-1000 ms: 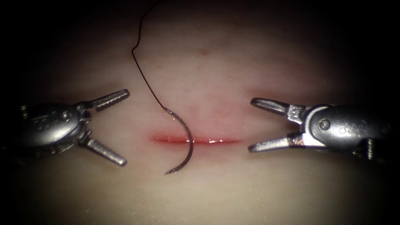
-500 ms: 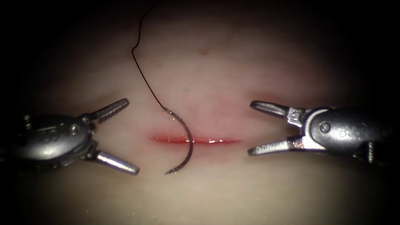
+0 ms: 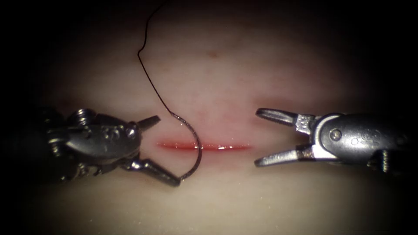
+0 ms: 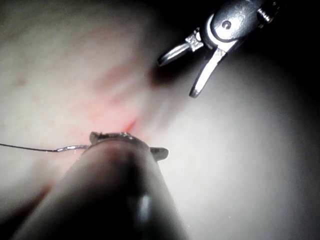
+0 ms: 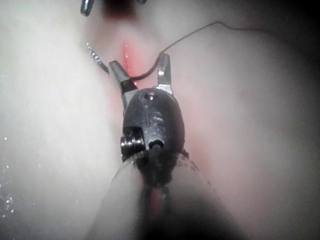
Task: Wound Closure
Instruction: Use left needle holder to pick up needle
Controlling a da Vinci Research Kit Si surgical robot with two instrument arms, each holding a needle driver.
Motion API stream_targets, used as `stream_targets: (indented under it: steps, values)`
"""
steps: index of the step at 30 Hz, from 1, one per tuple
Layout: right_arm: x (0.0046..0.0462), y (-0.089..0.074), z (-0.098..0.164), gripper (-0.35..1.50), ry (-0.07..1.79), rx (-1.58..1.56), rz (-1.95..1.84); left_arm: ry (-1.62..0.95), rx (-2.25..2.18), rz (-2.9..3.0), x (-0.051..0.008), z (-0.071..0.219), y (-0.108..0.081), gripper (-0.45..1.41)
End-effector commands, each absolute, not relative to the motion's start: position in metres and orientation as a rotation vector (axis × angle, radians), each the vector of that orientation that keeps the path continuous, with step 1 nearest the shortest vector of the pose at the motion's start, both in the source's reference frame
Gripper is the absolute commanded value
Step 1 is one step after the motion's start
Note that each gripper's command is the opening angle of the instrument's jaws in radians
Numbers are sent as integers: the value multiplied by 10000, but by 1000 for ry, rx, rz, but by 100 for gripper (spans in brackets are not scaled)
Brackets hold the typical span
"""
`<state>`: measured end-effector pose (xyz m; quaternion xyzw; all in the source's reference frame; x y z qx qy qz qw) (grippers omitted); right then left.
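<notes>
1. Red fluid (image 3: 203,146) fills the short horizontal cut (image 3: 235,147) in the pale tissue (image 3: 244,65).
2. Lying flat on the tissue, the curved needle (image 3: 198,143) crosses the cut near its middle; its point rests below the cut and its swaged end above, and it is not driven into the tissue.
3. Dark thread (image 3: 148,74) runs from the swaged end up and away over the tissue.
4. On the left of the cut, the left pincer (image 3: 167,150) stands wide, holding nothing; its lower jaw tip sits right at the needle's point, though contact cannot be told, and its upper jaw is just beside the swaged end.
5. On the right of the cut, the right pincer (image 3: 257,137) is spread wide and empty, clear of the needle.
</notes>
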<state>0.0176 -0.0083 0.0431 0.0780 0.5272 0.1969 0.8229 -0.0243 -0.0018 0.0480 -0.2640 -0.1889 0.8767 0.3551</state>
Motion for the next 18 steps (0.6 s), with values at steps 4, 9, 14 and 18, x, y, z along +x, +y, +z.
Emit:
stream_targets:
  steps: [4,9,14,18]
  values:
    - [183,-85,436,110,1122,169,416,-550,-550,2230,-265,498,-33,62]
    - [183,-87,434,109,1123,169,415,-648,-427,2268,-288,526,-50,62]
    - [183,-87,435,109,1122,169,415,-642,-444,2270,-290,550,-58,62]
    - [183,-88,434,107,1123,169,415,-636,-443,2252,-285,562,-58,62]
